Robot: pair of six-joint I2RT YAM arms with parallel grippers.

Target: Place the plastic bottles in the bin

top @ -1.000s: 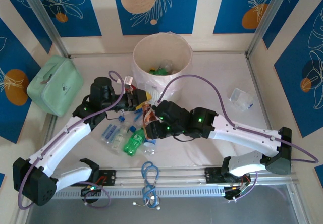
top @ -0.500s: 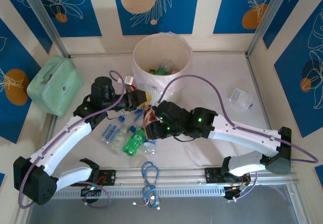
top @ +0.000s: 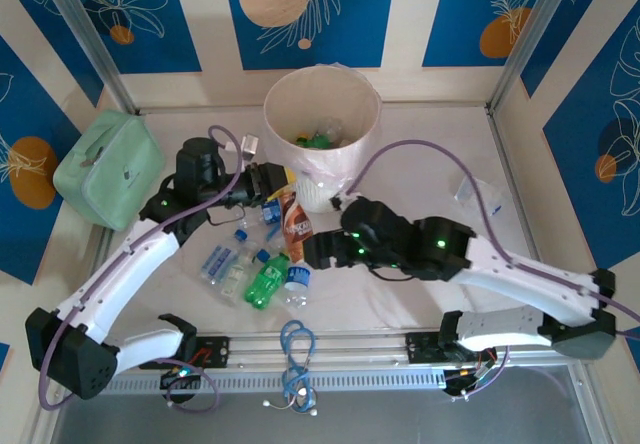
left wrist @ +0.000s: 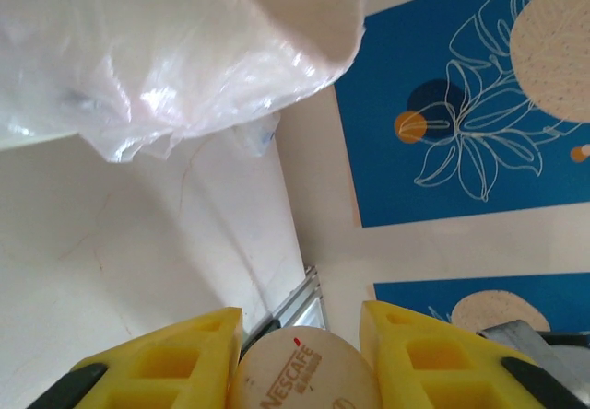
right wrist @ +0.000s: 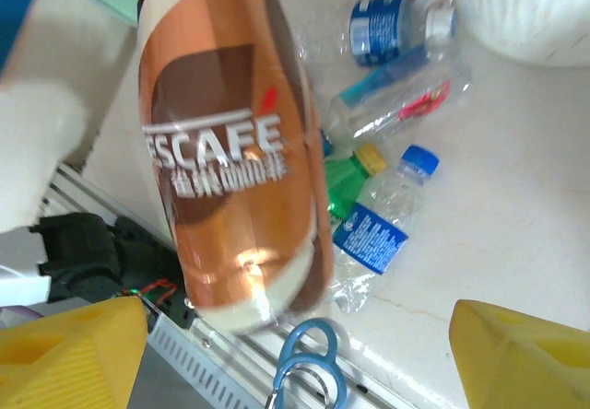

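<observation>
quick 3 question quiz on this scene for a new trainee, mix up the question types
1. True or false: the left tool grips the brown-and-orange plastic Nescafe bottle.
2. What lies inside the round cream-pink bin? A) plastic bottles B) apples C) spoons
3. Fill in: the jaws of the right tool stand ____, with nothing between them.

Key: 1 true; 2 A; 3 open

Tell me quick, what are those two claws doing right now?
Left gripper: closed on the Nescafe bottle.
Right gripper: open, holding nothing.
</observation>
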